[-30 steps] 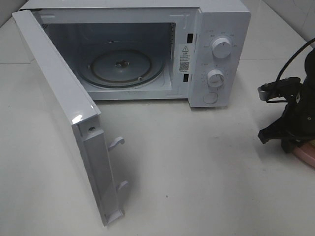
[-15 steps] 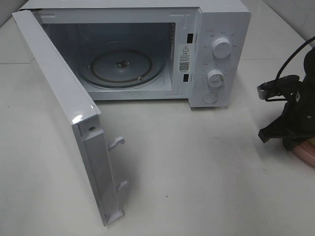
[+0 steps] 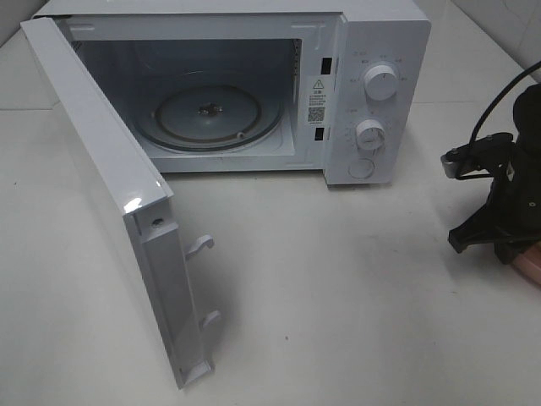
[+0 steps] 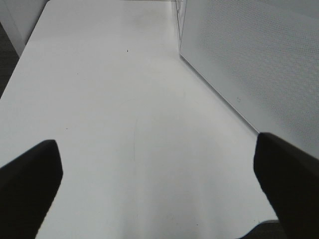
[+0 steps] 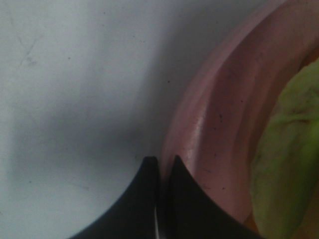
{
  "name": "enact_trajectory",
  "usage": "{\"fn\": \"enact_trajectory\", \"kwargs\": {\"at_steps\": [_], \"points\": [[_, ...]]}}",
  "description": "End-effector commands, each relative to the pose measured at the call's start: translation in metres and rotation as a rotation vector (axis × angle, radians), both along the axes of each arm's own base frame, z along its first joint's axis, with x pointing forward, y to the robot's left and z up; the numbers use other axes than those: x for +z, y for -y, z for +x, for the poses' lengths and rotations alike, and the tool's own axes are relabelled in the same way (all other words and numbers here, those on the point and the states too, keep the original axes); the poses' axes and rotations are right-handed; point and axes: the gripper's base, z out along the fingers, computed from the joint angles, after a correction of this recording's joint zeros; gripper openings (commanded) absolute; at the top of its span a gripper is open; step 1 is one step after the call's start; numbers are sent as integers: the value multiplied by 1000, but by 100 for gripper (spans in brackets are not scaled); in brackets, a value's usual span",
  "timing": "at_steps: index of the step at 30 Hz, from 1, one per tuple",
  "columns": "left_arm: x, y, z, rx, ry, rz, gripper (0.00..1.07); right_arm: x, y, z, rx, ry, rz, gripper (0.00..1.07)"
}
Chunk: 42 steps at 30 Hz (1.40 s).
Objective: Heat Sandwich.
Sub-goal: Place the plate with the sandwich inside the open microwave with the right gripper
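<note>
Since a second earlier, the right end effector (image 5: 160, 167) has been shut and shifted slightly toward the right edge of the desk (image 3: 338, 296). Its tips are now pinched on the rim of the pink plate (image 5: 214, 124), as far as can be judged. Only the green filling of the sandwich (image 5: 291, 164) is seen, lying on that plate. The left end effector (image 4: 157, 179) is held wide apart and empty near the open door (image 4: 249, 59) of the microwave (image 3: 372, 42). With so narrow a hold, the plate could be tilted in lifting and the sandwich slid off, or the rim lost altogether.
</note>
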Motion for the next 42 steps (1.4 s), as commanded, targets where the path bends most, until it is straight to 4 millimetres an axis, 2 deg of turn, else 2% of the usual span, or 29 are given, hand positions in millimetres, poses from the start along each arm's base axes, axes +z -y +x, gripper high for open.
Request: {"fn": "enact_trajectory", "kwargs": {"at_steps": [1,7,16,24,30,42], "points": [[0,0,-2,2,25,-13,100,4,-3,-3,-11,-16,-46,0],[0,0,-2,2,25,-13,100,25,-8,-8,1,19,-76,0],[0,0,-2,2,25,-13,100,43,-8,-19,-15,2,-118,0],[0,0,-2,2,25,-13,100,61,-16,-29,14,22,-134,0],[0,0,-2,2,25,-13,100,69,-19,-38,17,41,-121,0],[0,0,-2,2,25,-13,100,70,-33,-63,82,24,-120,0]]}}
